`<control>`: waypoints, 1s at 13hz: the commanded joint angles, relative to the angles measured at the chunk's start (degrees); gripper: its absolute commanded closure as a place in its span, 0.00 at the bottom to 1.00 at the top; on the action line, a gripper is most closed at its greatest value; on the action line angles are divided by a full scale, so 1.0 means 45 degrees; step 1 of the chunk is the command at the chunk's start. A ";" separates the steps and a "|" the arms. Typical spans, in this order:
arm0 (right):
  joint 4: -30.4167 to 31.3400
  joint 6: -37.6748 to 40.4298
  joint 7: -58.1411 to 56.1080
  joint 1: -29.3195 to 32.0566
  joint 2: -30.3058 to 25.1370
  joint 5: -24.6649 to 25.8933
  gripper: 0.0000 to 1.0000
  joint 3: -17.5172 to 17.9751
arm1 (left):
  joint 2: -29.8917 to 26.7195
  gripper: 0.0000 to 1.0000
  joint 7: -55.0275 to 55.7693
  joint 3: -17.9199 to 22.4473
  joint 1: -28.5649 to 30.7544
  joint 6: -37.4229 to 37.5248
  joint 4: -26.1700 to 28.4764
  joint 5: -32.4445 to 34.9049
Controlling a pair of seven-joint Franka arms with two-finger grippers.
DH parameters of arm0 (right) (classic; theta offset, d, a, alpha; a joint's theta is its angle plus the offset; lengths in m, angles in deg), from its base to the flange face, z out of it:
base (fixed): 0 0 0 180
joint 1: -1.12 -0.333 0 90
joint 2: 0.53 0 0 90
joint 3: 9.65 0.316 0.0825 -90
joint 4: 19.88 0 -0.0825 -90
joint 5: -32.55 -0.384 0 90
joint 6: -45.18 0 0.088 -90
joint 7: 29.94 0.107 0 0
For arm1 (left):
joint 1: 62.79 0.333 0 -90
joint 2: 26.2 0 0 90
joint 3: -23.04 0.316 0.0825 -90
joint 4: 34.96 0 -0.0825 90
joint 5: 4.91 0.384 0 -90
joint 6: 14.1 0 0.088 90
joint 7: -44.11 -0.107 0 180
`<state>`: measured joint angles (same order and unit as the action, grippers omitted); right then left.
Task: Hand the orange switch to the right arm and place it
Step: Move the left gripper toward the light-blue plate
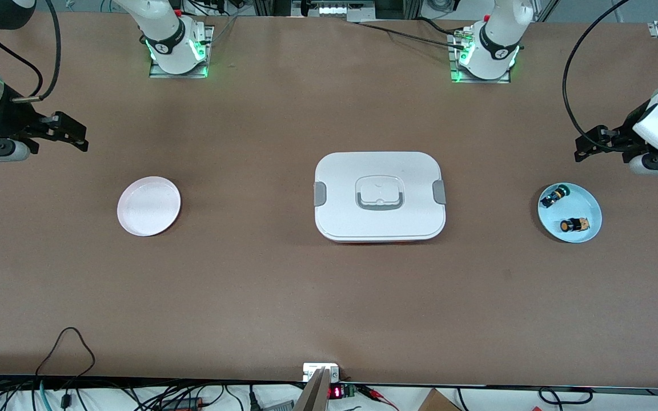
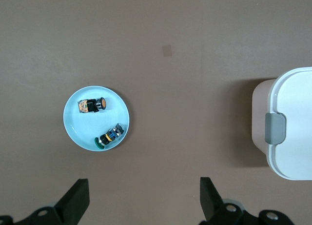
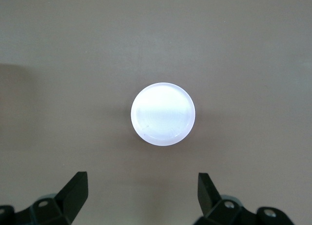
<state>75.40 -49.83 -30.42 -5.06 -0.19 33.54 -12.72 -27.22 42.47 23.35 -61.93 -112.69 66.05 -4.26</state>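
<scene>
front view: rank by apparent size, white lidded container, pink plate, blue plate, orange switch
1. white lidded container, clearly largest.
2. pink plate and blue plate: look about alike, not ranked.
3. orange switch, smallest, lying in the blue plate.

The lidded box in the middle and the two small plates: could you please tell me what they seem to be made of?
Lidded box: probably matte white plastic, with grey moulded clips and handle. Pale blue plate holding both switches: smooth, slightly glossy, plastic or glazed ceramic; unclear which. White plate: same smooth look, bright sheen in the right wrist view.
</scene>
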 commanded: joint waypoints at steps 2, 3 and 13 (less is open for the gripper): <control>-0.0469 0.0410 -0.0206 0.0258 0.0158 -0.0162 0.00 0.0017 | 0.0013 0.00 -0.0300 0.0029 -0.0016 0.0248 -0.0238 -0.0203; -0.0489 0.0410 -0.0225 0.0219 0.0178 -0.0162 0.00 0.0018 | 0.0013 0.00 -0.0300 0.0029 -0.0016 0.0247 -0.0238 -0.0203; -0.0586 0.0410 -0.0167 0.0258 0.0120 -0.0142 0.00 0.0018 | 0.0188 0.00 -0.0221 0.0068 0.0121 0.0248 -0.0219 -0.0203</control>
<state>74.49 -49.30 -30.48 -4.32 -0.14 33.54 -12.79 -27.10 42.47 23.42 -61.85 -112.52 66.05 -4.26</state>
